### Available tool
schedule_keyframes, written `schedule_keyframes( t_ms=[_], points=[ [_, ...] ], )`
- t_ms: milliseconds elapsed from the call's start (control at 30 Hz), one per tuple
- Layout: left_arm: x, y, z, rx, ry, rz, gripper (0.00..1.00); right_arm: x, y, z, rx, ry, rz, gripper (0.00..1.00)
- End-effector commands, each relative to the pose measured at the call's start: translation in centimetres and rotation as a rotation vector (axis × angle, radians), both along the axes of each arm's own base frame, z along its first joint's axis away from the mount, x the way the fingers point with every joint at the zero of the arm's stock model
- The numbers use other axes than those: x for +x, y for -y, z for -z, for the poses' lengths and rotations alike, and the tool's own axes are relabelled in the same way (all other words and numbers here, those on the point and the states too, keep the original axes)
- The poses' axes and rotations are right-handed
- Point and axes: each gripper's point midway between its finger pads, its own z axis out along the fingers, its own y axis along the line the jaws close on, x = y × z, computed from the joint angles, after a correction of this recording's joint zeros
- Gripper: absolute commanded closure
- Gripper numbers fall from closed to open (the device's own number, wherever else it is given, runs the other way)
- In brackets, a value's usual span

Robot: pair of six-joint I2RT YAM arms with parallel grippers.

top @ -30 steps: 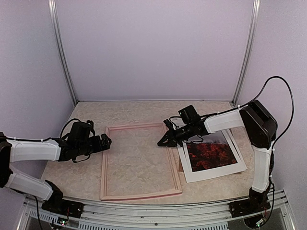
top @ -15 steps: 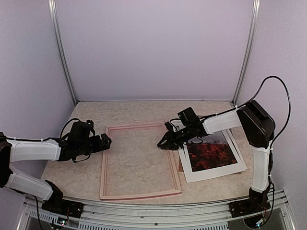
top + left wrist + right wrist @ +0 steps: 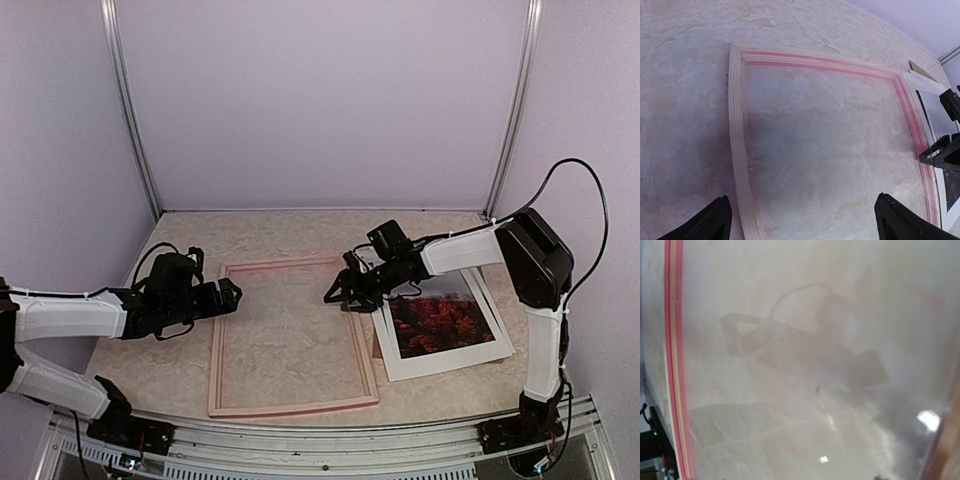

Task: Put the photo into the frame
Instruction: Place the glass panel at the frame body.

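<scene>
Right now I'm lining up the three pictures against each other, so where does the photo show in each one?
Top view: the photo lies right of centre, beside the frame.
Left wrist: at the far right edge, partly cut off.
Right wrist: not in it.
Shared landmark: the frame, whose rail shows in both wrist views too.

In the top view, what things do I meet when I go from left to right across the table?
left gripper → frame → right gripper → photo
</scene>
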Motion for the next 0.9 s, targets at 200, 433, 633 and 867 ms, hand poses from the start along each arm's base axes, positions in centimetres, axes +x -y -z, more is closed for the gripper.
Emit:
schedule_keyframes(
  t_ms=[200,433,633,867],
  points=[
    [-0.8,6.5,-5.4,-0.149,0.148,0.139,0.01,0.5,-0.2,-1.1,-0.069,0.071,0.004,0.28],
    [-1.7,10.1,-3.5,-0.141,0.106,0.21,0.01,1.0,0.2,-2.0,-0.116,0.121,0.019,0.22],
    [-2.3,12.0,-1.2,-0.122,0.063,0.244,0.01,1.4,0.9,-2.7,-0.162,0.171,0.038,0.18],
    [-2.7,13.2,1.4,-0.061,0.004,0.263,0.01,1.5,1.6,-3.1,-0.206,0.205,0.048,0.17]
  ],
)
